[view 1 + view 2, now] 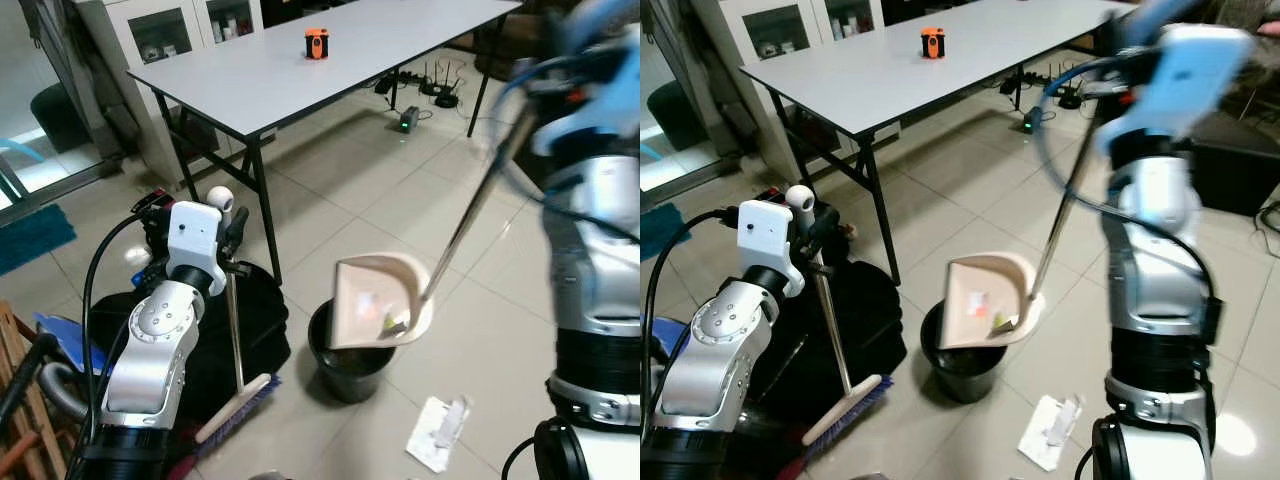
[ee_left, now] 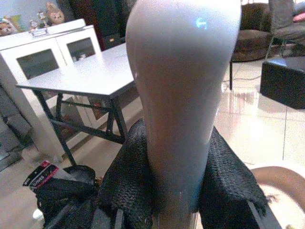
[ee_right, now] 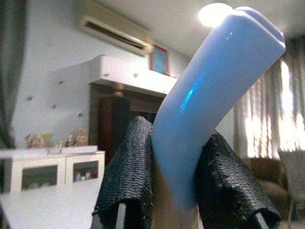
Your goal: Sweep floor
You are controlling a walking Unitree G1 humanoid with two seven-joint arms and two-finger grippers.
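Dustpan (image 1: 380, 300) handle upward-right (pan tilted)

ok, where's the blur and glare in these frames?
Left eye view: right arm's upper part and dustpan handle smeared by motion; dustpan sharp. Right eye view: light glare on floor tile. Right wrist view: ceiling lamp blown out. Left wrist view: broom handle close, soft.

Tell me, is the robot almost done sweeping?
Partly. Some litter already lies in the dustpan, which the right gripper holds by its blue handle, tilted over the black bin, so emptying is in hand. The left gripper holds the broom, its head on the floor. A white scrap beside the bin is left.
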